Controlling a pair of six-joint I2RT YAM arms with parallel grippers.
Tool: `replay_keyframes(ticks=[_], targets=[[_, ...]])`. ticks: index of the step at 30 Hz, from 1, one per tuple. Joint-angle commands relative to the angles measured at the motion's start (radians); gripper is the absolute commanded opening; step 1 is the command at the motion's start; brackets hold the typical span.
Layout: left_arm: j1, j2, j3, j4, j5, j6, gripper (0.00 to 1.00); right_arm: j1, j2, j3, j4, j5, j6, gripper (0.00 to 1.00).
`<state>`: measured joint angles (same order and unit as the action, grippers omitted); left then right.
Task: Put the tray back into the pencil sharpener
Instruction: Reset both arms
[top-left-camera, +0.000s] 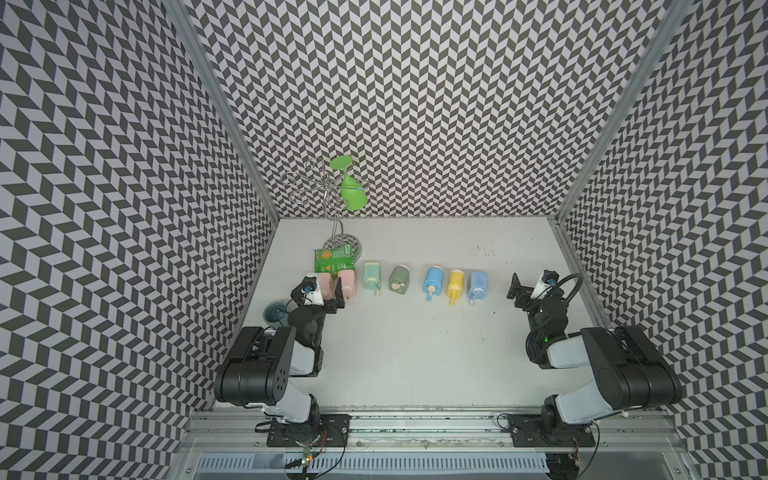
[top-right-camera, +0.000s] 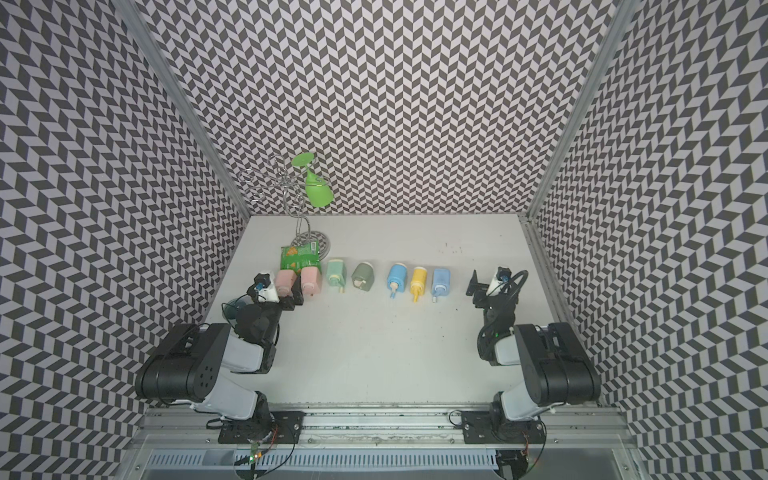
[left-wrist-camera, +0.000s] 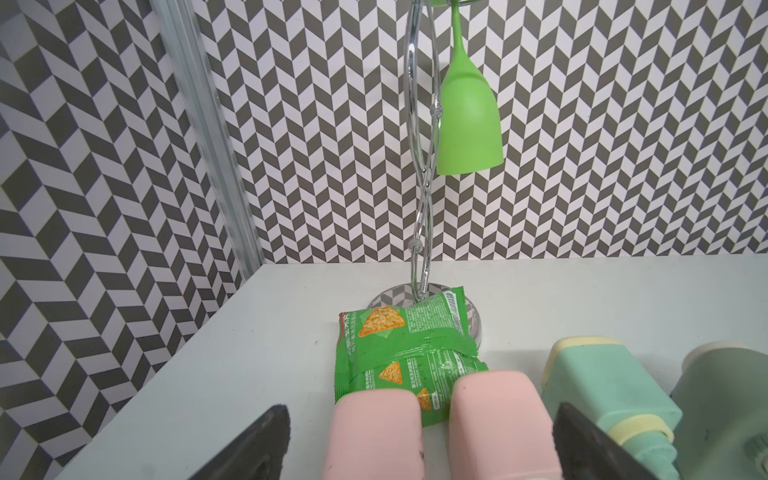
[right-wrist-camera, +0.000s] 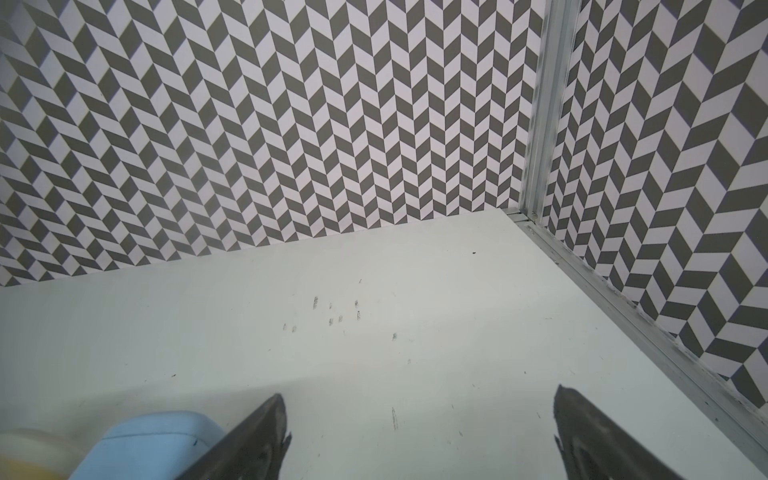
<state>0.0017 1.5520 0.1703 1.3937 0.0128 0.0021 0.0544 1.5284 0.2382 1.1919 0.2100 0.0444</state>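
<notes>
Two pink blocks lie side by side at the left end of a row of sharpeners, one (top-left-camera: 325, 282) (left-wrist-camera: 374, 436) partly under my left wrist and the other (top-left-camera: 348, 282) (left-wrist-camera: 498, 424) to its right. I cannot tell which is the tray and which the pencil sharpener body. My left gripper (top-left-camera: 328, 291) (top-right-camera: 286, 293) (left-wrist-camera: 422, 415) hangs open over them, and both blocks show between its fingers in the left wrist view. My right gripper (top-left-camera: 517, 289) (top-right-camera: 476, 284) (right-wrist-camera: 419, 399) is open and empty over bare table, right of the row.
The row continues with mint (top-left-camera: 371, 274), dark green (top-left-camera: 400, 277), blue (top-left-camera: 433, 280), yellow (top-left-camera: 455, 283) and light blue (top-left-camera: 478, 284) sharpeners. A green chip bag (top-left-camera: 334, 259) lies behind the pink blocks, against a chrome rack (top-left-camera: 328, 195) holding a green glass (top-left-camera: 353, 193). A grey round thing (top-left-camera: 274, 311) sits by the left wall.
</notes>
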Motion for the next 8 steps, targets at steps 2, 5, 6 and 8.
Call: replay_keyframes(ticks=[2, 5, 6, 8], targets=[[0.021, 0.000, 0.022, -0.024, -0.032, -0.042, 1.00, 0.011, 0.000, 0.021, 0.035, 0.035, -0.012, 0.99], [0.021, 0.006, 0.045, -0.057, -0.041, -0.044, 1.00, 0.012, 0.008, 0.035, 0.014, 0.037, -0.011, 0.99], [0.013, 0.005, 0.056, -0.082, -0.057, -0.043, 1.00, 0.013, 0.007, 0.033, 0.018, 0.038, -0.012, 0.99], [-0.004, 0.002, 0.064, -0.101, -0.093, -0.033, 1.00, 0.013, -0.002, 0.023, 0.028, 0.036, -0.012, 0.99]])
